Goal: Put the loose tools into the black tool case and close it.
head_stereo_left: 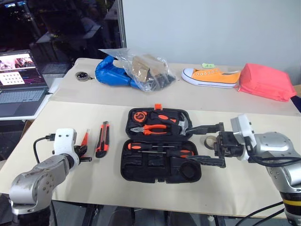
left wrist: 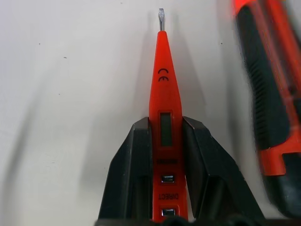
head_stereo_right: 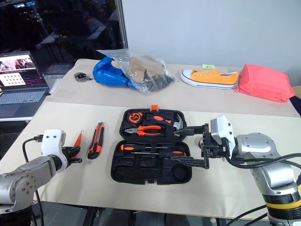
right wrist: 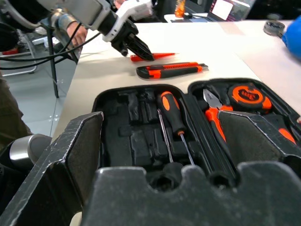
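Note:
The black tool case (head_stereo_left: pixel 126 165) lies open in the middle of the table. Two orange-and-black screwdrivers (head_stereo_left: pixel 160 149) rest in its near half; pliers, a hammer and a tape measure sit in the far half. Left of the case lie the orange-black utility knife (head_stereo_left: pixel 102 139) and the small orange tester screwdriver (left wrist: pixel 163 80). My left gripper (left wrist: pixel 164 123) is shut on the tester's handle, low over the table. My right gripper (head_stereo_left: pixel 192 142) stands wide open at the case's right edge, holding nothing. The greyish tape roll (head_stereo_left: pixel 208 140) lies on the table, partly hidden behind its fingers.
At the table's far side lie a blue boxing glove partly under a clear plastic bag (head_stereo_left: pixel 136 69), an orange shoe (head_stereo_left: pixel 211 76) and a pink bundle (head_stereo_left: pixel 265 81). A small round object (head_stereo_left: pixel 83 76) sits far left, and an open laptop (head_stereo_left: pixel 19 87) stands beyond the left edge.

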Controlling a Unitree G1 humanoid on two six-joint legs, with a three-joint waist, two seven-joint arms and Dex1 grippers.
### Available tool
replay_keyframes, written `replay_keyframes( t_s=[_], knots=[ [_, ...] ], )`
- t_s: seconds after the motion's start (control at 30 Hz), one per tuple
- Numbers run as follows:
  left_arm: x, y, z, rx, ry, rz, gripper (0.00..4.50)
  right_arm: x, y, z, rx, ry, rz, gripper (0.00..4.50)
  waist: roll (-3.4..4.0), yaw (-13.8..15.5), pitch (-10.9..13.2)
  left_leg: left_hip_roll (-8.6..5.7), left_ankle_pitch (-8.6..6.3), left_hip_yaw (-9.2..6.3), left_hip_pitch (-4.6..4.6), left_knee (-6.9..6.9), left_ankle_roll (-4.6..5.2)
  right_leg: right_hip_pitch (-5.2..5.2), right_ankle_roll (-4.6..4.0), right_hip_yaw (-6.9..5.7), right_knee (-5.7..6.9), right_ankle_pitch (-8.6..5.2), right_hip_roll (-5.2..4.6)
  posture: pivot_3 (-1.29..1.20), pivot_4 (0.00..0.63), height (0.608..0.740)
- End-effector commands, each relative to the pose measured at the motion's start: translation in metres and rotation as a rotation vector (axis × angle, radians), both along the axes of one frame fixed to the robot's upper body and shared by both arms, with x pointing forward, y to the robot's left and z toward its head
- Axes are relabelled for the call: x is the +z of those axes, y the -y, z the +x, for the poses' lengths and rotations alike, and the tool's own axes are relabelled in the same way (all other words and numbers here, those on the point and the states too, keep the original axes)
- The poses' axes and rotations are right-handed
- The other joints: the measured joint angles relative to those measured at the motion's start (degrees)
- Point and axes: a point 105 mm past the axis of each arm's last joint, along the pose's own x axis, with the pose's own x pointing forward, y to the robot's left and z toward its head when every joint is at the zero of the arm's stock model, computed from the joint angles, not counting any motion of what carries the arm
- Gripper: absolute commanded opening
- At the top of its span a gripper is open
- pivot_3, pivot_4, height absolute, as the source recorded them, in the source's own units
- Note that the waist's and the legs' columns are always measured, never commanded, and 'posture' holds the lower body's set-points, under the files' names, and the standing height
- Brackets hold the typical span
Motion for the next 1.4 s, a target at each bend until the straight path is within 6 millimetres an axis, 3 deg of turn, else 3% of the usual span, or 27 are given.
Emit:
replay_keyframes(
  t_s=[0.03,0.13,0.2,0.37,0.5,0.77,1.4],
  knots=[
    [0.067,0.042,-0.008,-0.456,0.210,0.033,0.43,0.009,0.010,-0.006,-0.052,0.049,-0.006,4.50,-0.07,0.14,0.04,0.00,0.00,0.00,-0.01,0.00,0.00,-0.01,-0.01,-0.01,0.00,0.00,0.00,0.00,0.150,0.740],
    [0.073,0.080,-0.021,-0.835,0.147,0.092,0.43,0.007,0.018,-0.011,-0.088,0.039,-0.018,4.50,0.20,0.51,0.04,0.01,0.00,0.23,0.04,-0.03,-0.02,0.03,-0.04,-0.07,-0.03,-0.04,-0.14,0.00,0.150,0.740],
    [0.066,0.102,-0.028,-1.058,0.069,0.135,0.43,0.005,0.024,-0.017,-0.109,0.027,-0.029,4.50,0.28,0.64,0.00,-0.16,0.01,0.39,0.05,-0.02,-0.01,0.05,0.05,-0.05,-0.05,-0.10,-0.21,0.00,0.150,0.740],
    [0.039,0.133,-0.023,-1.360,-0.008,0.282,0.43,0.002,0.039,-0.029,-0.162,0.047,-0.087,4.50,0.32,0.77,-0.01,-0.18,0.01,0.58,0.03,0.03,0.00,0.09,0.17,0.06,-0.11,-0.16,-0.17,0.00,0.150,0.740],
    [0.022,0.147,-0.004,-1.410,-0.047,0.355,0.43,0.000,0.050,-0.039,-0.193,0.018,-0.113,4.50,0.29,0.58,0.01,-0.14,0.01,0.54,-0.04,0.05,0.02,0.04,0.17,0.09,-0.10,-0.17,0.01,0.00,0.150,0.740],
    [0.002,0.154,0.003,-1.460,-0.095,0.434,0.43,0.001,0.058,-0.044,-0.239,0.020,-0.130,4.50,0.27,-0.01,0.02,-0.09,-0.01,0.42,-0.08,0.12,0.06,0.05,0.31,0.09,-0.04,-0.25,0.11,0.00,0.150,0.740],
    [-0.006,0.165,0.001,-1.542,-0.093,0.449,0.43,0.001,0.055,-0.044,-0.243,0.021,-0.129,4.50,0.34,0.13,-0.03,-0.10,0.00,0.40,-0.02,0.28,0.07,0.17,0.60,0.10,0.03,-0.37,0.10,0.00,0.150,0.740]
  ],
)
